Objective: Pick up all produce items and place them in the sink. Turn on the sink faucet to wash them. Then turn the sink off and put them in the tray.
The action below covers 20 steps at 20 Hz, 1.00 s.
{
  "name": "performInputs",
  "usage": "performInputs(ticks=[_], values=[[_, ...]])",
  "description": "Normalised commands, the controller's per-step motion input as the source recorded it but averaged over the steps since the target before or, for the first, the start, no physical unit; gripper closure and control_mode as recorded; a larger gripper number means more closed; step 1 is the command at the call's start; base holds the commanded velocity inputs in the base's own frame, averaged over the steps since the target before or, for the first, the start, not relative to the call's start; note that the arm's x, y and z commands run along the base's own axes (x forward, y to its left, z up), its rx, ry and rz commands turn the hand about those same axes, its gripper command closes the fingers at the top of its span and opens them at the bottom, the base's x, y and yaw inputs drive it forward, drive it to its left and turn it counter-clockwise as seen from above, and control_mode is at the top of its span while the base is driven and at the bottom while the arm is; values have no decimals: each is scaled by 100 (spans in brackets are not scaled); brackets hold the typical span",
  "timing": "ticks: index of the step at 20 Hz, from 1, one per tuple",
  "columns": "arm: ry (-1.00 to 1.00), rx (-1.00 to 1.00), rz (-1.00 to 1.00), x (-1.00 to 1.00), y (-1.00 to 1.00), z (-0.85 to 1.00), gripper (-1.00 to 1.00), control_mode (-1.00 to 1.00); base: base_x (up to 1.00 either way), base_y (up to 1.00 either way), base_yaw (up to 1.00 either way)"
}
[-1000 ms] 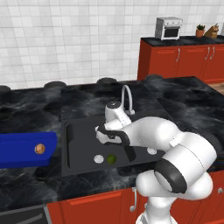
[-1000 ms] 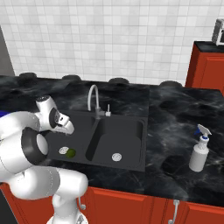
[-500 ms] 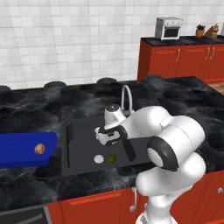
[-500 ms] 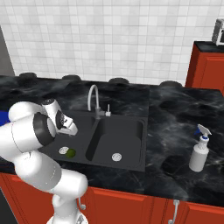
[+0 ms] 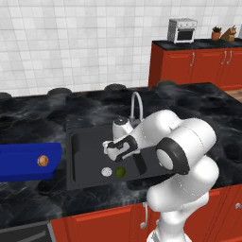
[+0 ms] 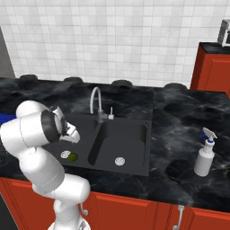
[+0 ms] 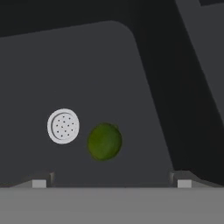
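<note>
dark green ball (image 7: 104, 141), round, matte

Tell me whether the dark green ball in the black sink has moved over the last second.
No. The dark green ball still lies right beside the round silver drain of the same basin.

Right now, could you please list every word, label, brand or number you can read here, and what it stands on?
None can be read.
spray bottle: no label that shows.
toaster oven: any markings too small to read.
blue tray, sink and faucet: plain, no text.
</note>
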Motion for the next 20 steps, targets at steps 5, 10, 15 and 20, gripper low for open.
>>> performInputs(ticks=[5,10,15,20], values=[[0,2,-4,0,0,-31,-100,-100,0,0,0],[0,1,-4,1,0,-33,-100,-100,0,0,0],[0,2,-3,0,0,-30,-100,-100,0,0,0],[0,1,-3,3,0,-29,-100,-100,0,0,0]])
